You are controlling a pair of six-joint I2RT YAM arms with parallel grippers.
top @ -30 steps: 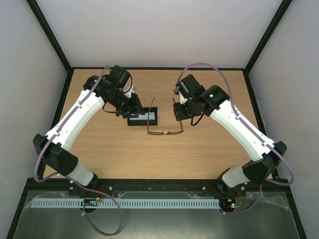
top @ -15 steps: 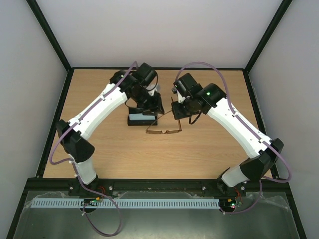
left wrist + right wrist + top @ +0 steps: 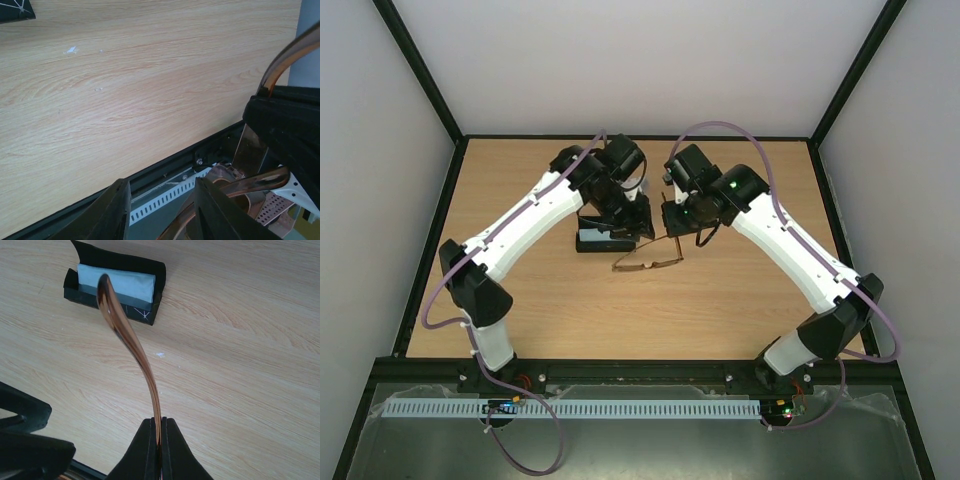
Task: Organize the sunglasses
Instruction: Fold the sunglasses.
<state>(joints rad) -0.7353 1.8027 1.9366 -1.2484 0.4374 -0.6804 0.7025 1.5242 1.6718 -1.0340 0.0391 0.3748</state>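
In the top external view, the table (image 3: 740, 300) is seen with both arms drawn in over its middle and the wrists close together. The task is judged to be at an early-to-middle stage: the sunglasses (image 3: 648, 264) have been picked up but not folded or put away. They are held beside the black case (image 3: 605, 240), just to its right and nearer the arm bases, with their front turned down toward the wood. Whether the front touches the table cannot be told.

The right gripper (image 3: 160, 424) is pinched tight on one slim temple arm (image 3: 131, 345), which curves up and away from the fingers toward the case. The left gripper (image 3: 162, 186) is seen with its jaws partly apart, and the table edge shows through the gap. The amber frame (image 3: 250, 182) lies just beside its right-hand finger and a curve of it reaches in low between the fingers, but no grip is seen there.

What is judged to be left: the temples are to be folded and the glasses laid in the case.

The case is occupied by a light blue cloth (image 3: 125, 284), so room inside may be short. The two grippers are crowded together, and a thin temple could be bent if they pull against each other.
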